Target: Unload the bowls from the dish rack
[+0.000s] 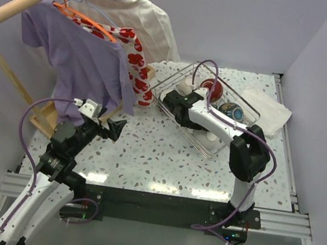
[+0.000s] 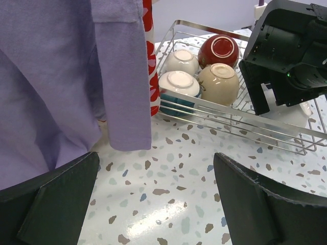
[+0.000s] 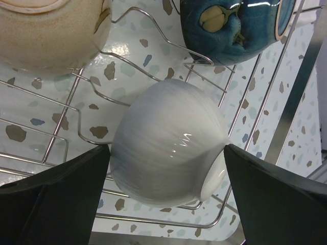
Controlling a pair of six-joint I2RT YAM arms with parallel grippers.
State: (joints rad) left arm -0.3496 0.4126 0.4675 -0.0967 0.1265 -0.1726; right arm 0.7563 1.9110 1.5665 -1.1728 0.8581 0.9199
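Grasp step: right pincer [image 3: 166, 158], wide open (empty), straddles white ceramic bowl [image 3: 163, 132] in silver wire rack [image 2: 240, 118]; next, close and lift.

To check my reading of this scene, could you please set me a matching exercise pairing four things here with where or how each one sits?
Things:
1. white bowl
2. dark red bowl
3. left hand
4. white cloth

Places or states:
A. open over the table, outside the dish rack
B. flat on the table, right of the rack
C. on its side between the open fingers of the right hand
D. upside down in the rack, foot ring up

Pairs: 1-C, 2-D, 3-A, 4-B
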